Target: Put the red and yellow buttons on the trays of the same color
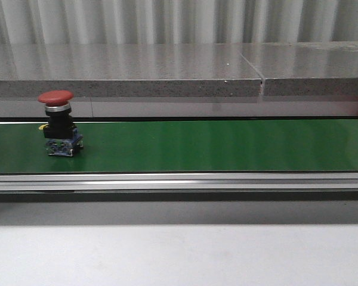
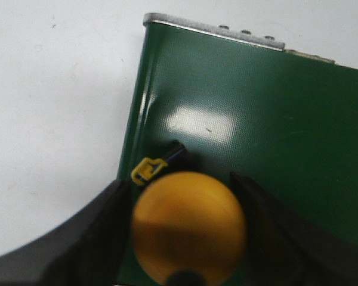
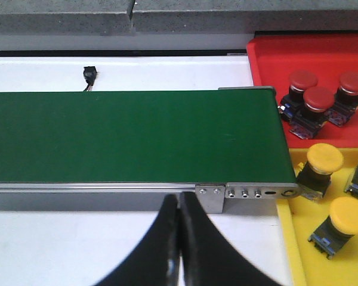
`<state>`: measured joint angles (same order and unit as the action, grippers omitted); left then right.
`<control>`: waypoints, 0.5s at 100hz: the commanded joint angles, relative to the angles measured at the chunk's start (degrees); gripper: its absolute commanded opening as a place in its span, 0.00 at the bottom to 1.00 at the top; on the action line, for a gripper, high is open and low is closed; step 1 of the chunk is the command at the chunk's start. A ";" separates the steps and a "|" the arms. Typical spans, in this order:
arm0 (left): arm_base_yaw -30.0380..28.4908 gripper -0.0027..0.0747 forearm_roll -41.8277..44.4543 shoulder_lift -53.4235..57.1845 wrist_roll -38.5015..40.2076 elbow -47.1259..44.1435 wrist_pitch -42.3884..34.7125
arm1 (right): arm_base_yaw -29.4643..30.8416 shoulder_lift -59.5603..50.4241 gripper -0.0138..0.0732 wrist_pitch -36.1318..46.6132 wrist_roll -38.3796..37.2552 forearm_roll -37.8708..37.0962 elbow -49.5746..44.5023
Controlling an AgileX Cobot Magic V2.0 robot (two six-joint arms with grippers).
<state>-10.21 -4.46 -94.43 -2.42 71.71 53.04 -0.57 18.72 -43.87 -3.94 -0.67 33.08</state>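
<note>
A green belt (image 1: 215, 146) ran across the table (image 1: 179, 253), framed by a metal rail (image 1: 179, 180), with a grey stone ledge (image 1: 125, 74) and corrugated wall (image 1: 179, 21) behind. One red button (image 1: 60, 122) stood upright on the belt near its left end.

The left gripper (image 2: 188, 232) had its fingers (image 2: 104, 238) apart, one on each side of a yellow button (image 2: 189, 225) over the belt's end; whether they pressed on it could not be told.

The right gripper (image 3: 179, 238) had its fingers together, holding nothing, near the belt's right end. Beyond that end lay a red tray (image 3: 268, 59) with three red buttons (image 3: 318, 100) and a yellow tray (image 3: 289, 238) with yellow buttons (image 3: 324, 159).
</note>
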 commanded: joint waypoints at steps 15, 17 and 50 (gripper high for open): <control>0.43 0.73 -0.84 2.81 -0.08 1.44 -2.05 | -0.04 0.47 0.09 4.05 0.28 -0.05 1.33; 0.43 0.73 -0.84 2.97 -0.17 1.44 -2.03 | -0.04 0.47 0.09 4.05 0.28 -0.05 1.33; 5.77 0.73 -4.30 10.64 -5.77 1.44 -4.19 | -0.04 0.47 0.09 4.05 0.28 -0.05 1.33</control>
<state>-6.49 -7.29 -88.33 -7.14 71.71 51.55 -0.57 18.72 -43.87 -3.94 -0.67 33.08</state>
